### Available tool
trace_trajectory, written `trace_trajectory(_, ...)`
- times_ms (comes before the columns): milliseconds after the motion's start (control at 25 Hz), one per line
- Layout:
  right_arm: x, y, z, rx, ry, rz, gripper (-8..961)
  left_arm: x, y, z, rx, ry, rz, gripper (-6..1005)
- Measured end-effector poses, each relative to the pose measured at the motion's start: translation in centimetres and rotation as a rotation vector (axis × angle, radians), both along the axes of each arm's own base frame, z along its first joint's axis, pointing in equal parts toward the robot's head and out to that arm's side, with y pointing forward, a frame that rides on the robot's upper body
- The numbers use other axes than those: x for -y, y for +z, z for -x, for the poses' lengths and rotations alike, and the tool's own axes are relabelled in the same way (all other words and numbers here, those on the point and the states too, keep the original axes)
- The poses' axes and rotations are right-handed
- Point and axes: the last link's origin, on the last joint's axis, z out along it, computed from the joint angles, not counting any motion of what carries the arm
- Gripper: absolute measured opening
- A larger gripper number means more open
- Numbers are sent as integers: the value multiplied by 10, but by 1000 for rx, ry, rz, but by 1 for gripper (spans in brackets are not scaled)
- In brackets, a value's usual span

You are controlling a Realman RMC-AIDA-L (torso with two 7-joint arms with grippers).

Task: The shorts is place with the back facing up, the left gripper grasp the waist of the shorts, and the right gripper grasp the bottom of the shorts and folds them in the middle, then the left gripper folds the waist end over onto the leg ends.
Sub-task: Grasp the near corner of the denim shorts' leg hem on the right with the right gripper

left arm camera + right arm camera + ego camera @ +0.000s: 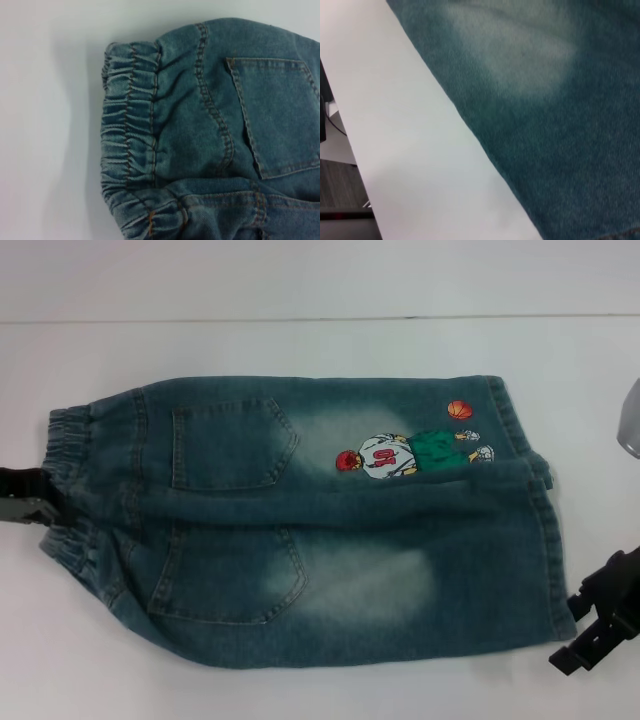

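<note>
Shorts flat on white table, both grippers half cut off.

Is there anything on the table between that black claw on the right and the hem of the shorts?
Nothing: in the head view only bare white table separates the right claw from the bottom of the shorts.

White table, shorts on it.
Shorts lie flat, back up, pockets showing; waist twd robot's left, leg hems twd right. Table edge seen in right wrist view.
</note>
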Motion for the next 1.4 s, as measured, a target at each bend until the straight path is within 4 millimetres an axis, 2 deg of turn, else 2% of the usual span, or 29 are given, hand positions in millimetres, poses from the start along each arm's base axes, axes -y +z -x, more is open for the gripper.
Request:
trace_trajectory(640,-2,-9,7,-30,26,6,938,1,0,2,-2,1,-5,33)
trace_trajectory(840,-1,-13,4,-16,24,8,777,1,0,3,-2,2,-4,33)
trace_trajectory(1040,-1,-16,-2,7,11,4,542,2,-1,3,0,2,-3,33)
trace_trajectory(1400,0,-17,-3,4,11,-1,175,1,-2,2,0,1,-2,33)
